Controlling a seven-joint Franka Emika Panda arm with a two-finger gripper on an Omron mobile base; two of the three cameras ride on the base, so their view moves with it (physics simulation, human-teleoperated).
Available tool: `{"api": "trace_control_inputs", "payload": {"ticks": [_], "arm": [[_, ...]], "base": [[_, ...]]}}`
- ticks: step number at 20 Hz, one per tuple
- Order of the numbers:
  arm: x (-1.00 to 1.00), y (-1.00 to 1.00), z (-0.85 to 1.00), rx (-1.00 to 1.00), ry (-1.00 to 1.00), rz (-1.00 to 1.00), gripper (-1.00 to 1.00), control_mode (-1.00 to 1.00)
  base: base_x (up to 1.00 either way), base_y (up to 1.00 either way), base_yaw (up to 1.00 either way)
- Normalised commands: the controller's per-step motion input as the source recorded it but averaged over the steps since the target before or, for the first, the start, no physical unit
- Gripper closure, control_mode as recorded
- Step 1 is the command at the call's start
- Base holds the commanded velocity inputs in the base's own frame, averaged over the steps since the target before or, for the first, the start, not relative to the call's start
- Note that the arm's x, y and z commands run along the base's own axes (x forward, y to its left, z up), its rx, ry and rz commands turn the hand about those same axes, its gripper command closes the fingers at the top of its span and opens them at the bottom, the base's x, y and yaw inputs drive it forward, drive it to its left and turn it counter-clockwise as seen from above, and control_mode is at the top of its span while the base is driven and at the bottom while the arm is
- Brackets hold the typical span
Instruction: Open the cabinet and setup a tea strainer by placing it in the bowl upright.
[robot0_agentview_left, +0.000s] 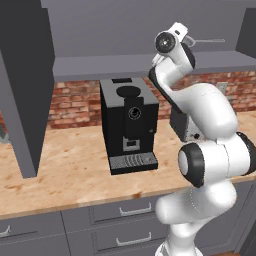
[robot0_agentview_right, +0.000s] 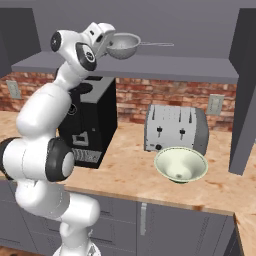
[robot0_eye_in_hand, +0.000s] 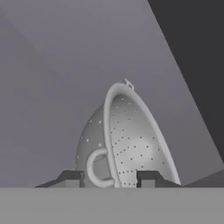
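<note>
One of three steps looks done: we see the cabinet (robot0_agentview_right: 150, 65) open, gripper (robot0_agentview_right: 111, 46) open around the tea strainer's (robot0_agentview_right: 123, 46) rim, not yet lifted off the shelf, still to go upright into the bowl (robot0_agentview_right: 181, 165) beside the toaster (robot0_agentview_right: 175, 127).

The arm (robot0_agentview_right: 45, 150) is glossy white, built of rounded, bulbous links joined by dark grey-black bands at each joint. A round black-ringed cap closes the wrist joint (robot0_agentview_left: 164, 42). Two small, dark, blocky fingertips (robot0_eye_in_hand: 148, 178) end the gripper (robot0_eye_in_hand: 109, 179).
</note>
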Motion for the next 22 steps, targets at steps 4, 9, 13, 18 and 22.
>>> {"api": "trace_control_inputs", "payload": {"ticks": [4, 9, 13, 18, 22], "arm": [[-1.00, 0.24, 0.04, -0.02, 0.00, -0.05, 1.00, -1.00], [-1.00, 0.01, 0.11, 0.00, 0.00, -0.04, 1.00, -1.00], [-1.00, -0.03, 0.12, 0.00, 0.00, -0.05, 1.00, -1.00], [-1.00, -0.22, -0.04, 0.00, 0.00, -0.08, 1.00, -1.00], [-0.81, -0.47, -0.18, 0.00, 0.03, -0.15, 1.00, -1.00]], "base": [[0.00, 0.00, 0.00], [0.00, 0.00, 0.00], [0.00, 0.00, 0.00], [0.00, 0.00, 0.00], [0.00, 0.00, 0.00]]}}
